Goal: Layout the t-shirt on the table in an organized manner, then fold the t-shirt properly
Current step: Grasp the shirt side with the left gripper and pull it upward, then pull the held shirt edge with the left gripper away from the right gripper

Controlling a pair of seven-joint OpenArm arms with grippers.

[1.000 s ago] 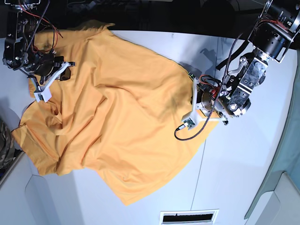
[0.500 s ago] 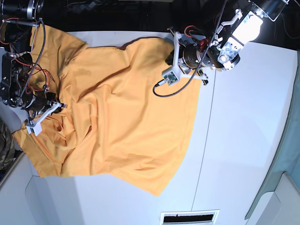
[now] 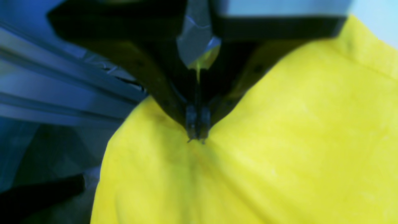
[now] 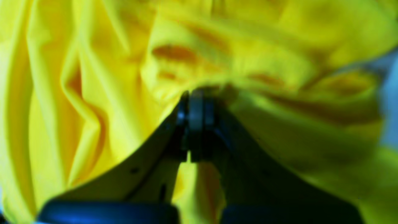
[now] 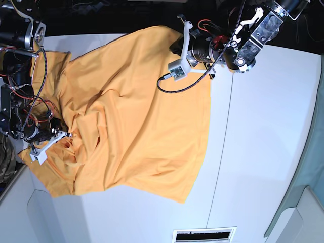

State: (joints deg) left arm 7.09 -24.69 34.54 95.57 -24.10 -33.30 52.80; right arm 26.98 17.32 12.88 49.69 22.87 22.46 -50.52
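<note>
The orange-yellow t-shirt point(image 5: 131, 116) lies spread over the left half of the white table point(image 5: 263, 126), wrinkled near its left edge. My left gripper point(image 5: 175, 46) is at the table's far edge, shut on a pinch of the shirt's top corner; in the left wrist view its fingertips point(image 3: 196, 137) meet on yellow cloth point(image 3: 279, 140). My right gripper point(image 5: 67, 135) is low at the left, shut on a bunched fold; the right wrist view shows its tips point(image 4: 194, 102) buried in crumpled fabric point(image 4: 93, 93).
A camouflage cloth point(image 5: 5, 162) pokes in at the left edge. A dark seam point(image 5: 223, 142) runs down the table right of the shirt. A black cable point(image 5: 182, 85) loops from the left arm over the shirt. A slotted vent point(image 5: 204, 235) sits at the near edge.
My left gripper has carried its corner up to the table's far edge and leftward. My right gripper has moved down the left side. The shirt is more creased between them.
</note>
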